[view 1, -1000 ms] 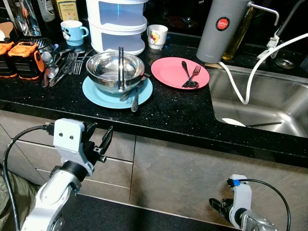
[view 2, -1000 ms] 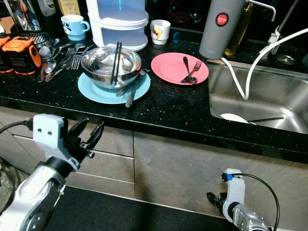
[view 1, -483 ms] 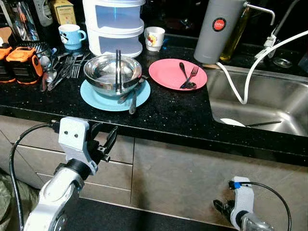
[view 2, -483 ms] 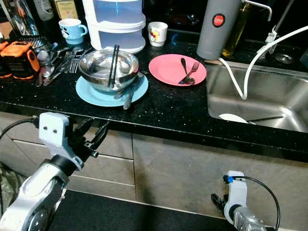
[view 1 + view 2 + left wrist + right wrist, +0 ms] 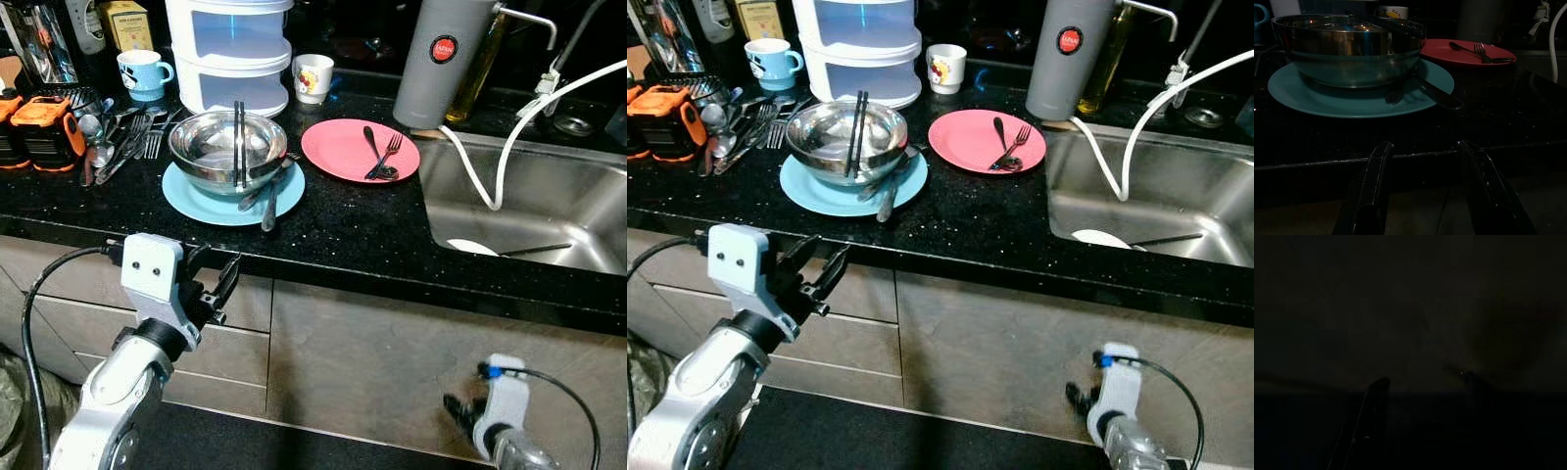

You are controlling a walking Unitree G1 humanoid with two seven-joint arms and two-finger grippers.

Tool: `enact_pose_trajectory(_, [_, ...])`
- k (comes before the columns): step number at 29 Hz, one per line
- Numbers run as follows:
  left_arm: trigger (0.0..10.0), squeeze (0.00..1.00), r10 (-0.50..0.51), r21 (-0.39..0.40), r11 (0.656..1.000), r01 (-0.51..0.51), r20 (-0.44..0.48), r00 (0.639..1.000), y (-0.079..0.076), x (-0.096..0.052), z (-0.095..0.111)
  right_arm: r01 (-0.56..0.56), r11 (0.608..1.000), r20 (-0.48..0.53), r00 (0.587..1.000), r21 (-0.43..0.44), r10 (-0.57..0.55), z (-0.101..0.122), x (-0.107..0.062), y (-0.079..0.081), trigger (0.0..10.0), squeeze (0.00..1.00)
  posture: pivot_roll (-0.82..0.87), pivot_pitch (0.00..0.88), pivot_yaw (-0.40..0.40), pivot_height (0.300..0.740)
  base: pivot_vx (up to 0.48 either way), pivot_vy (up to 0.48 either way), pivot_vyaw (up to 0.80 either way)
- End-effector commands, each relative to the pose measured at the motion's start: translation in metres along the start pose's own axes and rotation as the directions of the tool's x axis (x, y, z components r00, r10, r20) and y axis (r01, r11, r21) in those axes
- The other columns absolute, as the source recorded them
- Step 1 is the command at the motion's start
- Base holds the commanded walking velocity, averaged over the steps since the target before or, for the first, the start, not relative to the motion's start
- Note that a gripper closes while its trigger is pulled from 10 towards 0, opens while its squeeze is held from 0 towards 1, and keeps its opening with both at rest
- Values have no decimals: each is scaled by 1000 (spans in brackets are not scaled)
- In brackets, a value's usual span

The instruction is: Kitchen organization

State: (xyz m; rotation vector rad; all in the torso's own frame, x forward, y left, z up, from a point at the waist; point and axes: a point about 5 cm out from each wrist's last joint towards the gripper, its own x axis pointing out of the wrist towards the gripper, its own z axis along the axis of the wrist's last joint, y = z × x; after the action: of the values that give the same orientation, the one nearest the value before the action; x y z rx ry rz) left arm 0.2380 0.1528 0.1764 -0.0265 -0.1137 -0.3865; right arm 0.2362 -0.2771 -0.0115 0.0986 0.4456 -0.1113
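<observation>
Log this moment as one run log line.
left gripper: open, raised below counter edge, facing steel bowl on blue plate | right gripper: moving, low by cabinet

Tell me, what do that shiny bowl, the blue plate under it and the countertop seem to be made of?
The bowl looks like polished steel: it mirrors the lights and its surroundings. The blue plate has a flat, matte, even colour, so probably plastic or melamine, possibly glazed ceramic. The countertop appears to be polished black stone, likely granite, with fine pale speckles.

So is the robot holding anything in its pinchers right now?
No. The left gripper is open and empty below the counter edge; the right gripper hangs low, also empty.
</observation>
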Motion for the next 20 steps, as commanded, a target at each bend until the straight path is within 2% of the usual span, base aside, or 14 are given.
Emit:
enact_pose_trajectory(1, [10000,0,-9,0,1000,9,-20,1000,0,1,-4,40,998,5,999,-48,-39,-6,-4,0,10000,0,85,39,-21,740,0,0,0])
enact_pose_trajectory(3, [10000,0,-10,0,1000,10,-18,1000,0,2,-3,50,994,-36,998,-96,-53,-11,-4,2,10000,0,79,38,-19,740,0,0,0])
enact_pose_trajectory(6, [10000,0,-12,0,1000,12,-13,1000,0,4,-3,57,993,-133,989,-104,-71,-21,-3,4,10000,0,82,32,-24,740,0,0,0])
enact_pose_trajectory(12, [10000,0,-13,-1,1000,13,-7,1000,-1,5,-1,18,993,-130,991,-119,-34,-20,-2,9,10000,0,89,31,-30,740,0,0,0])
enact_pose_trajectory(17, [10000,0,-69,-12,998,69,-13,998,-7,2,-1,60,988,-161,983,-141,-83,-23,-2,6,10000,0,95,31,-39,740,0,0,0])
enact_pose_trajectory(20, [10000,0,-105,-12,994,105,-5,994,-10,2,4,63,986,-178,980,-156,-91,-24,-2,6,10000,0,100,31,-40,740,0,0,-788])
